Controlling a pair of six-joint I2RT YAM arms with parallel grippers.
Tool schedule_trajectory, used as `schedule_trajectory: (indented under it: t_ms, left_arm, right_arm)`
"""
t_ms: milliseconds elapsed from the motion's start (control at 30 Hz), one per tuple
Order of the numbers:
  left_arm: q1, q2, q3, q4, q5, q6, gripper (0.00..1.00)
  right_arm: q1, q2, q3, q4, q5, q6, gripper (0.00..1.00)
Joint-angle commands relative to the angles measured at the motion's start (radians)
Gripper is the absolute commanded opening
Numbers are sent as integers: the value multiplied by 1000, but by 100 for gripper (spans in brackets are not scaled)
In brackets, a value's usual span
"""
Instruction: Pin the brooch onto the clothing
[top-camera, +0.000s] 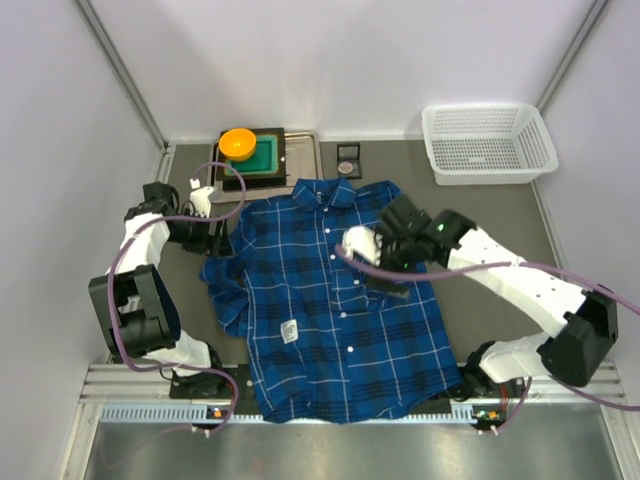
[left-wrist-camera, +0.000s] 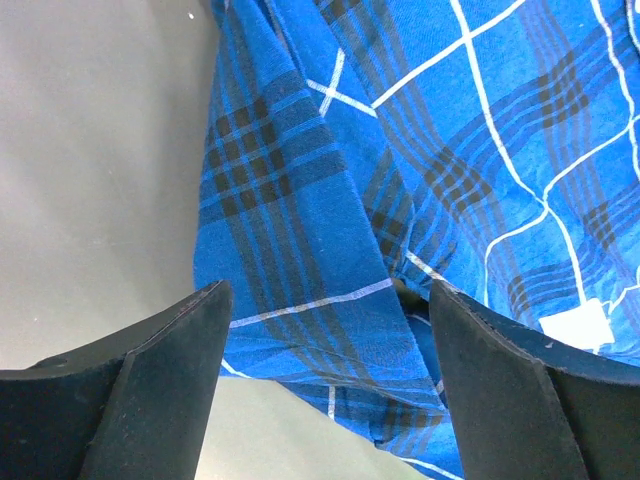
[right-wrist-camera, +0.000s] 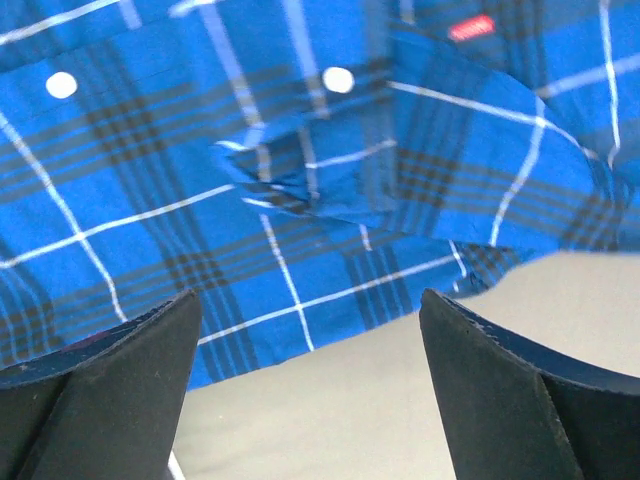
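Hovering with right pincer (right-wrist-camera: 308, 305) wide open over shirt (top-camera: 330, 300) chest, with left pincer (left-wrist-camera: 328, 295) wide open at its edge; gripping nothing. Seeing brooch (top-camera: 348, 167) unpinned on counter (top-camera: 480, 210), just beyond collar. Likely next: pinch shirt's upper chest near collar.

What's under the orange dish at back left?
The orange dish overlaps a corner of a green square block, which sits on a dark base on a grey tray. Whatever lies directly beneath the dish is covered.

Shirt (top-camera: 330, 330) — chest partly hidden under right gripper (top-camera: 370, 268).
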Motion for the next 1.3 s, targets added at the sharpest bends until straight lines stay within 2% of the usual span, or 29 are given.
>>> schedule_trajectory:
  t_ms: [0,100,200,333,400,633,867,1033,1100,1200,1233,1267]
  left_arm:
    - [6,-45,22,22,87,5,85]
    - [5,-42,27,29,104,-10,85]
    - [6,-41,28,37,106,-21,85]
    - [6,-53,24,35,98,-28,85]
    - [6,-59,19,43,92,-34,86]
    - [8,-76,-12,71,107,-54,87]
    - [11,-67,-22,92,118,-71,88]
    - [17,-65,-22,94,124,-74,88]
    - [20,-65,-25,94,124,-73,88]
    - [23,-68,-28,94,124,-67,88]
    - [25,-70,-30,94,124,-65,88]
    - [26,-70,-32,97,123,-65,88]
  right_arm:
    - [-184,75,62,-6,-192,40,87]
    - [-207,136,59,18,-248,71,75]
    - [-207,205,82,81,-264,119,73]
    - [-207,334,172,114,-250,267,66]
    - [-204,359,189,141,-241,332,72]
    - [-150,409,223,209,-198,490,79]
    - [-89,534,317,253,-183,496,89]
    - [-34,609,349,284,-117,484,89]
    - [-27,627,357,287,-101,478,86]
    - [-20,633,343,284,-81,472,72]
    - [-18,629,338,282,-80,470,57]
    - [-18,615,328,279,-77,468,49]
